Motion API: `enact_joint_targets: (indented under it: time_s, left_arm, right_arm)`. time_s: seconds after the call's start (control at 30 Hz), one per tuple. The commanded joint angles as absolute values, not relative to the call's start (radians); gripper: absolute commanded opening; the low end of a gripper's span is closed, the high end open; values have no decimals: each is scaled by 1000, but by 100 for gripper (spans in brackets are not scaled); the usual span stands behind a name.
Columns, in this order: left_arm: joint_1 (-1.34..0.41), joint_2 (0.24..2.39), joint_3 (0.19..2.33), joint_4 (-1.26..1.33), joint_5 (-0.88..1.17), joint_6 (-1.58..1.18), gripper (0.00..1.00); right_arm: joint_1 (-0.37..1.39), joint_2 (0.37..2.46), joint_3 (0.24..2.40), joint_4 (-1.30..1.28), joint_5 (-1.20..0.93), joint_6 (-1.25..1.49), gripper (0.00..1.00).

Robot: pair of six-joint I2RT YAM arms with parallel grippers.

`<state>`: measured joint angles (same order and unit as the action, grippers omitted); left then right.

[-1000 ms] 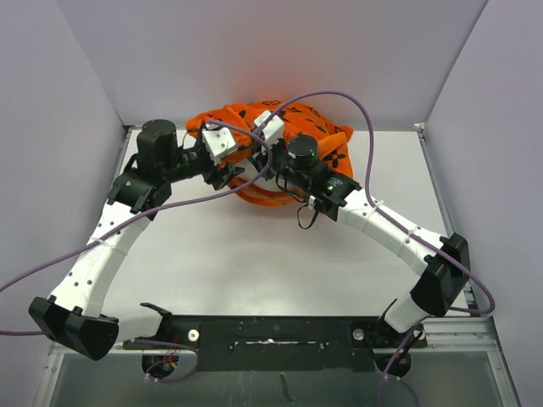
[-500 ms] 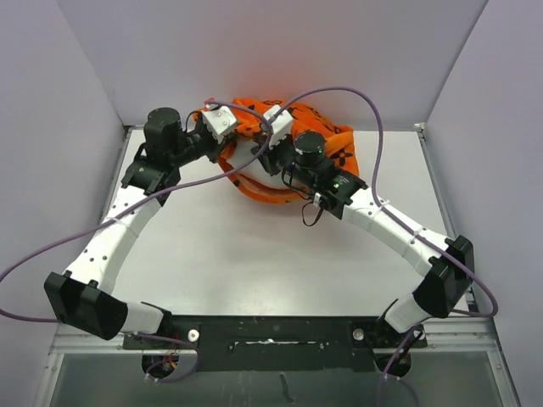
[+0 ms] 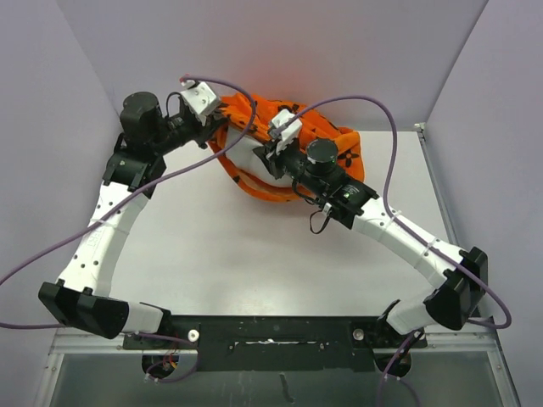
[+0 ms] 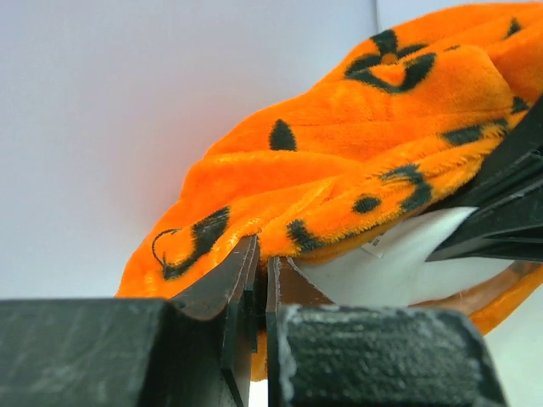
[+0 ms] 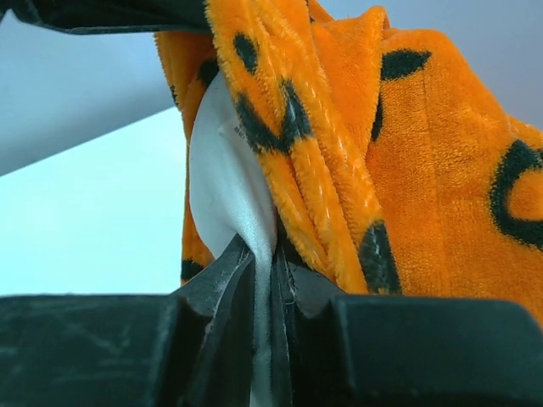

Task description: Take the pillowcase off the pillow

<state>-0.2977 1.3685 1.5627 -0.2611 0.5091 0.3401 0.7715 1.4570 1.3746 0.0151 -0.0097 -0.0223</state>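
Note:
The orange pillowcase with dark motifs hangs bunched above the back of the table. In its opening shows the white pillow. My left gripper is shut on the pillowcase's left edge, lifted above the table. In the left wrist view the orange pillowcase runs into the shut left gripper, with the pillow to the right. My right gripper is shut on the pillow; in the right wrist view a fold of the pillow is pinched in the right gripper, beside the pillowcase.
Grey walls close in the white table at the back and on both sides. Purple cables loop over both arms. A black rail runs along the near edge.
My left gripper has shut on the pillowcase's edge and moved back and to the left, drawing the fabric off the pillow's corner. The right arm has shifted slightly right, still holding the pillow.

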Motion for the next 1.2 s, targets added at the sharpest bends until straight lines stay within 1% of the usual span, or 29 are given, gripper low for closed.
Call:
enact_joint_targets:
  time_s: [0.0,0.23,0.4,0.53,0.7,0.83,0.9,1.03,1.17]
  left_arm:
    - [-205,1364,1747,-107,422,307,0]
    - [-182,1444,1888,-164,427,242,0]
    - [-149,1509,2033,-198,411,208,0]
    - [-133,1540,2078,-226,380,234,0]
    - [-88,1571,2123,-255,370,179,0]
    - [-80,1600,2174,-311,424,117,0]
    - [-80,1614,2190,-335,433,118,0]
    - [-81,1629,2149,-406,453,122,0]
    - [-126,1592,1961,-422,474,139,0]
  right_arm:
    - [787,1321,1309,38,-13,-27,0]
    - [860,1172,1206,31,-82,-27,0]
    - [851,1034,1127,30,-70,1,0]
    - [829,967,1091,6,-74,2,0]
    - [824,946,1081,-38,-113,7,0]
    - [825,960,1098,-58,-152,18,0]
    - [820,941,1093,-26,-159,45,0]
    - [798,924,1102,47,-195,117,0]
    - [798,956,1138,147,-248,202,0]
